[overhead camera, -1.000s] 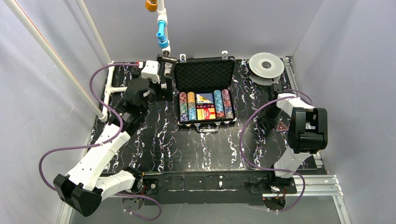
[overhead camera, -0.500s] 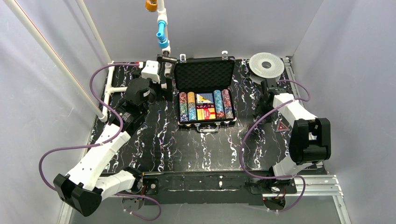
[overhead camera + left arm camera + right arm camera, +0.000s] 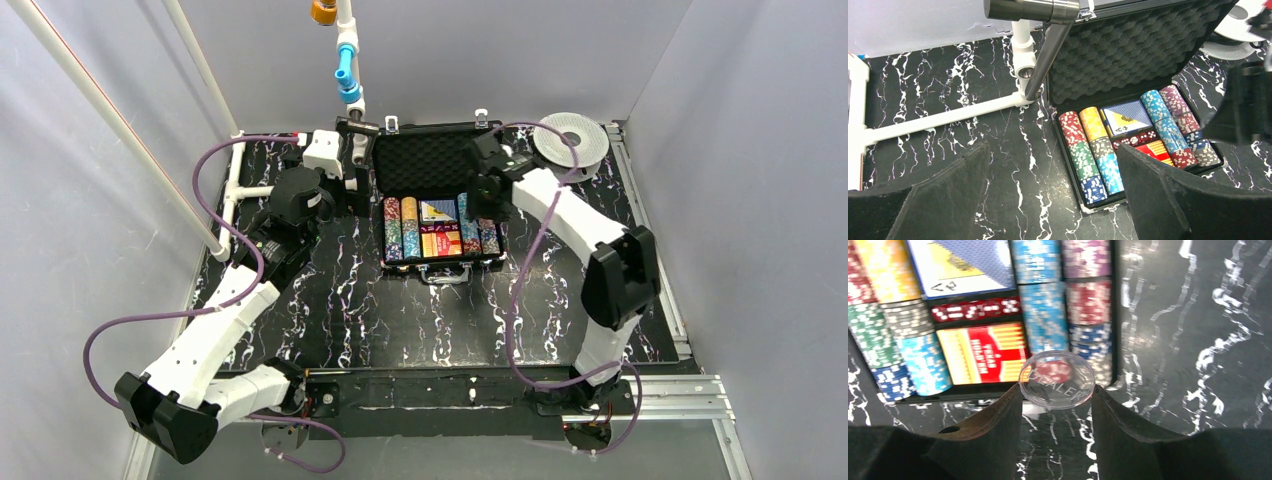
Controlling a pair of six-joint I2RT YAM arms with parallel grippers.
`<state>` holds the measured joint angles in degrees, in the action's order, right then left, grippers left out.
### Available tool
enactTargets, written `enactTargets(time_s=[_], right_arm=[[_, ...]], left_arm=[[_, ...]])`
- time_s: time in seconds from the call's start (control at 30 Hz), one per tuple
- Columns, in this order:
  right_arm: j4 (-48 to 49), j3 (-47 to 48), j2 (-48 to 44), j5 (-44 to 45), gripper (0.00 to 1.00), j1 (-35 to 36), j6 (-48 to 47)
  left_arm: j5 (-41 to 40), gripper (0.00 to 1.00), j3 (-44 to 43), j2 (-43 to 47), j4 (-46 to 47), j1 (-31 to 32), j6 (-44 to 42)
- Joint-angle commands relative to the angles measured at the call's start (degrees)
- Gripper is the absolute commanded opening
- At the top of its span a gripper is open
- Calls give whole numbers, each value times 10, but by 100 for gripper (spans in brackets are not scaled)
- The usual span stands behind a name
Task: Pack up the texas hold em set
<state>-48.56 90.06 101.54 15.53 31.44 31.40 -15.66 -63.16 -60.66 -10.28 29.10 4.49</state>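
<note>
Currently right gripper (image 3: pixel 1056 390) pinches clear dealer button (image 3: pixel 1057 379) over briefcase (image 3: pixel 435 158); left gripper (image 3: pixel 1052 149) spread wide.

Spool (image 3: pixel 1230 30) cut by frame edge, dice (image 3: pixel 975 309) pips blurred — unreadable

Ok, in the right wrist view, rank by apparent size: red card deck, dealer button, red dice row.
Largest: red card deck and dealer button: look alike, and the button is nearer the camera, so unranked.
Smallest: red dice row.

walls (image 3: pixel 760 120): pale grey, plain | tabletop (image 3: pixel 400 320): black, white marbling | pipes (image 3: pixel 118 120): white, leaning at left | light: even
</note>
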Motion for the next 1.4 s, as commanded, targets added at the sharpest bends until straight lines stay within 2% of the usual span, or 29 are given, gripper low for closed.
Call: enactTargets(time_s=[0.0, 0.13, 0.33, 0.93, 1.37], right_arm=[[-42, 84, 62, 21, 1, 42, 12], [-34, 139, 110, 44, 1, 63, 11], [13, 173, 158, 45, 1, 74, 16], [27, 272, 271, 98, 2, 83, -1], [31, 276, 291, 86, 9, 83, 2]], left_arm=[[-7, 99, 1, -1, 6, 3, -4], [-11, 99, 3, 1, 7, 3, -4], [-16, 100, 5, 5, 8, 3, -4], [-22, 99, 8, 11, 12, 3, -6], [-21, 100, 7, 12, 12, 2, -7]])
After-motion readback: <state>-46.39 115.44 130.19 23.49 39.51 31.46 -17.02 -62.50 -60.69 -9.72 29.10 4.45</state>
